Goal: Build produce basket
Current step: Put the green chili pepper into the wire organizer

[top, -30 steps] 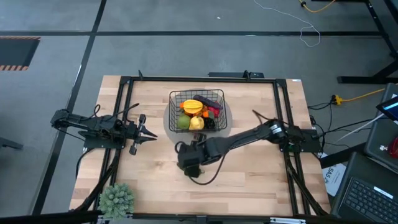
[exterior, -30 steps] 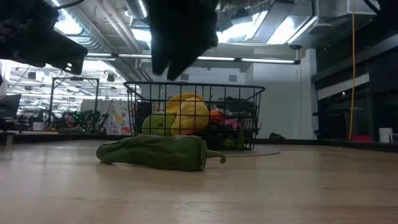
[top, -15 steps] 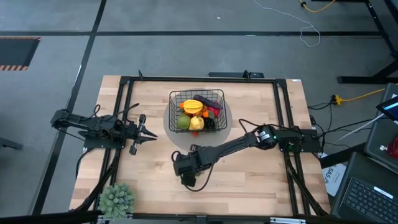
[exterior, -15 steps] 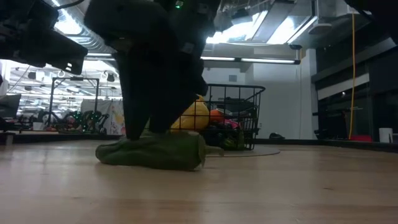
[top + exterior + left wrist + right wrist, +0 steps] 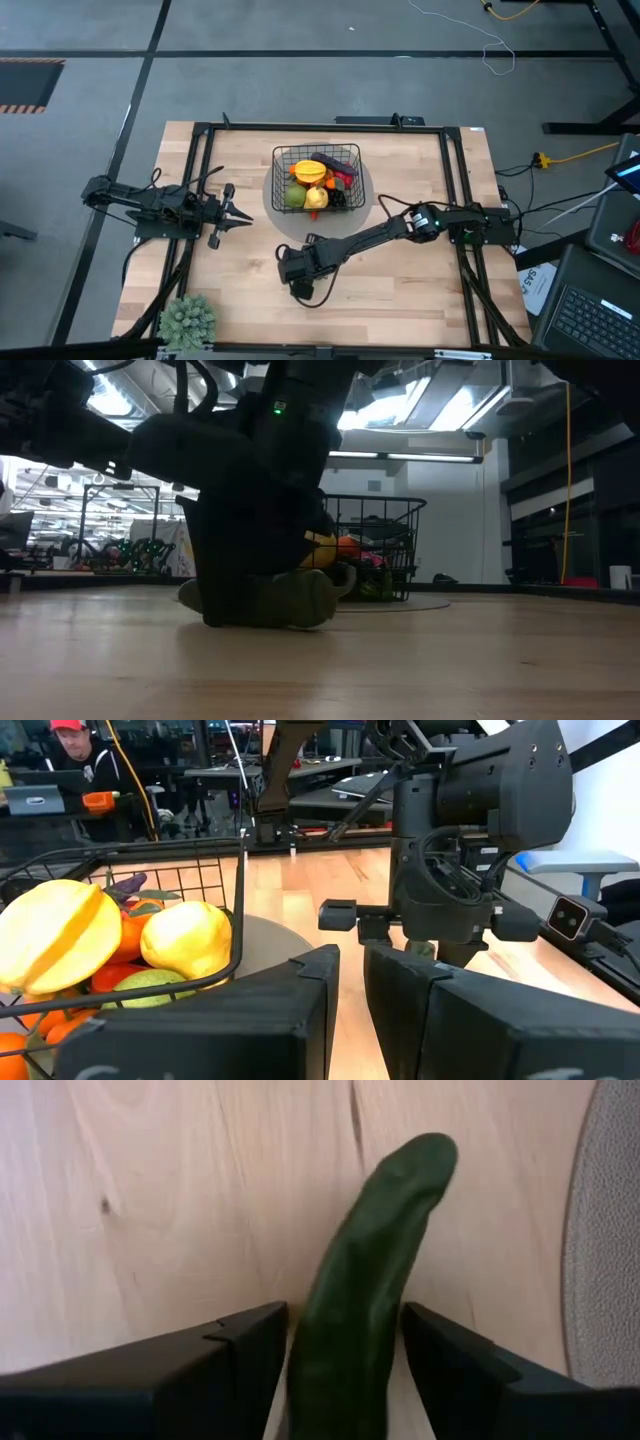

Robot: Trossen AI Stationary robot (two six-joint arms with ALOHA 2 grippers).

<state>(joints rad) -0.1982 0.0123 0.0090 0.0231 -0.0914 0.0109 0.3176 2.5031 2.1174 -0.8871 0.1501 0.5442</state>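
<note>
- On the bare wood just in front of the basket [image 5: 316, 180], a green pepper [image 5: 370, 1290] lies flat on the surface [image 5: 420, 290], the one piece of produce seen outside the wire walls.
- It is long, dark green and slightly curved, with a rounded tip pointing away from the right wrist camera; its skin looks smooth and matte.
- The right end effector [image 5: 340, 1370] is down at the surface, its two dark fingers apart and straddling the pepper's body, one on each side: placed, it seems, for a pinch across the narrow width.
- The basket, black mesh on a grey round mat [image 5: 368, 190], already holds yellow, orange and green pieces [image 5: 120, 950] heaped against its grid.
- The left end effector [image 5: 232, 213] waits well to the basket's side, fingers close together, holding nothing.
- A spiky potted plant [image 5: 187, 320] stands at the surface's near corner.
</note>
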